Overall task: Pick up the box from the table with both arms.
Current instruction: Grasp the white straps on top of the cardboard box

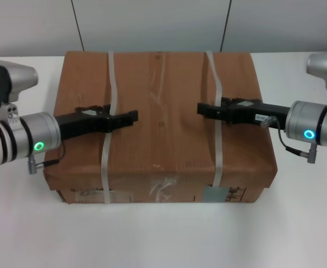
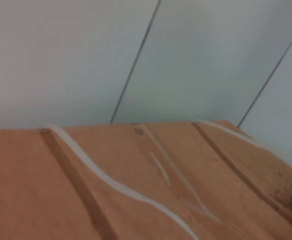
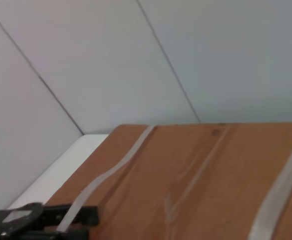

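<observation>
The brown cardboard box (image 1: pixel 162 106) stands on the white table (image 1: pixel 163 234), bound by two white straps, with tape and a grey label (image 1: pixel 212 194) on its near side. My left gripper (image 1: pixel 134 116) lies flat on the box top, reaching in from the left, and the left strap (image 1: pixel 112 120) crosses over it. My right gripper (image 1: pixel 199 109) lies on the top from the right, at the right strap (image 1: pixel 217 114). The box top fills the left wrist view (image 2: pixel 136 190) and the right wrist view (image 3: pixel 200 185), where the left gripper (image 3: pixel 88 215) shows under a strap.
A pale panelled wall (image 1: pixel 152 25) stands right behind the table. Bare tabletop runs in front of the box and at both its sides (image 1: pixel 303 212). The arms' silver wrists, the left with a green ring and the right with a blue one, hang beside the box's ends.
</observation>
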Controlling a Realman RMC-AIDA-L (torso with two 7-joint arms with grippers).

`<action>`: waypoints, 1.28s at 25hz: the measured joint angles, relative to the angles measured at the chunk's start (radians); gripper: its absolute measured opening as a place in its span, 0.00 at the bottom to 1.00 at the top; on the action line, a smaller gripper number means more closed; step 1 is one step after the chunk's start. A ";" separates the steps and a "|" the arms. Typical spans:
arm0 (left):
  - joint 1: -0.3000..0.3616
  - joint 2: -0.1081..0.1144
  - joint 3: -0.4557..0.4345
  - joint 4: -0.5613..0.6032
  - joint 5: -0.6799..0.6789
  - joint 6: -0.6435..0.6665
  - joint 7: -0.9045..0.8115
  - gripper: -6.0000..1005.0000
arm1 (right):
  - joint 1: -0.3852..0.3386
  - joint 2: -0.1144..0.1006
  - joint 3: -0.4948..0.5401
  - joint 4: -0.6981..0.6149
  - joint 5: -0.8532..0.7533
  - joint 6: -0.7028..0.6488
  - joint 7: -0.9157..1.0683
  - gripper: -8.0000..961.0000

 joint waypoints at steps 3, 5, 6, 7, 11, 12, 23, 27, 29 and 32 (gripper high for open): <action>-0.012 0.000 0.000 0.009 0.014 -0.002 -0.001 0.78 | 0.009 0.000 -0.022 0.004 0.001 -0.002 0.000 0.90; -0.016 0.000 0.000 0.020 0.018 -0.002 -0.001 0.78 | 0.012 0.001 -0.026 0.005 0.002 -0.003 -0.001 0.90; -0.017 0.000 0.000 0.023 0.018 -0.002 -0.001 0.78 | 0.013 0.001 -0.026 0.006 0.002 -0.004 -0.003 0.90; -0.019 0.000 0.000 0.027 0.018 -0.002 -0.001 0.78 | 0.013 0.002 -0.026 0.007 0.002 -0.005 -0.004 0.90; -0.025 0.000 0.000 0.029 0.019 0.003 -0.002 0.78 | 0.013 0.002 -0.026 0.007 0.004 -0.009 -0.004 0.90; -0.026 0.000 0.000 0.029 0.021 0.005 -0.002 0.78 | 0.013 0.002 -0.026 0.008 0.004 -0.010 -0.004 0.90; -0.059 0.000 0.000 0.041 0.029 0.009 -0.014 0.76 | 0.019 0.002 -0.026 0.005 0.005 -0.008 -0.007 0.90; -0.059 0.000 0.000 0.041 0.029 0.010 -0.015 0.76 | 0.029 0.002 -0.026 0.005 0.005 -0.002 -0.008 0.89; -0.058 0.000 0.000 0.041 0.030 0.010 -0.015 0.75 | 0.031 0.002 -0.025 0.005 0.005 -0.001 -0.008 0.89; -0.058 0.000 0.000 0.041 0.031 0.010 -0.015 0.75 | 0.032 0.002 -0.023 0.008 0.005 0.019 -0.007 0.88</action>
